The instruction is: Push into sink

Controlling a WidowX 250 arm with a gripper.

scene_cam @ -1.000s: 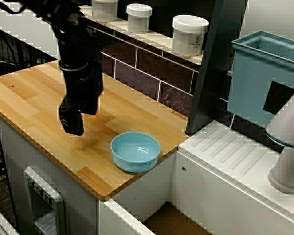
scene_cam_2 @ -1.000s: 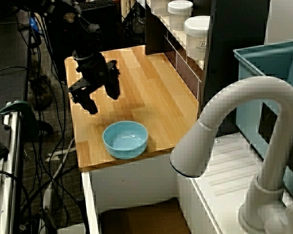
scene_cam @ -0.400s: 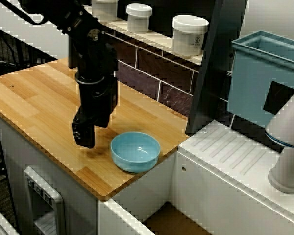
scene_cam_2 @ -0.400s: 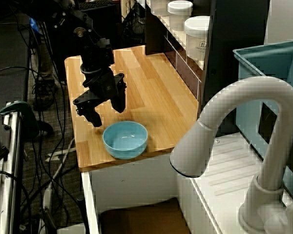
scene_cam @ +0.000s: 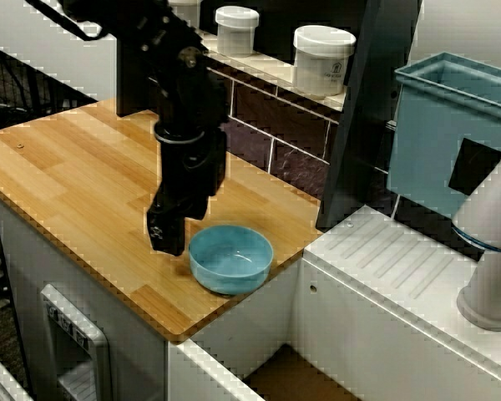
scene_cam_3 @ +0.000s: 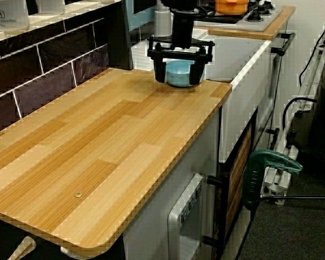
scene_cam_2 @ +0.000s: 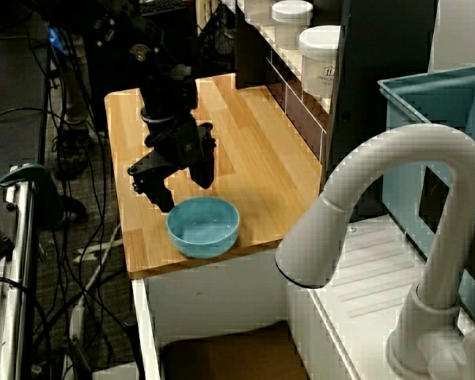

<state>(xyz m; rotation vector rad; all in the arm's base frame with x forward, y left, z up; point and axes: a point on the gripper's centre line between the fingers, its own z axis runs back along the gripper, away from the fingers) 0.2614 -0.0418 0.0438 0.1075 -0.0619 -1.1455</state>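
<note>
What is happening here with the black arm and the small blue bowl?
A single robot arm is working at a toy kitchen. Its gripper, jaws open, hangs low over the wooden counter right behind the blue bowl. I cannot tell whether it touches the bowl. The bowl sits upright and empty near the counter edge that borders the sink. It looks set up to push the bowl over that edge, but the bowl is not yet in the sink.

Gripper [scene_cam_2: 182, 179] moved across the wooden counter [scene_cam: 58, 184] toward the blue bowl [scene_cam: 230, 258], from well apart to just beside it, nearly at the rim, fingers [scene_cam_3: 159, 67] still spread wide. Arm [scene_cam: 188, 125] followed along the same way.
</note>
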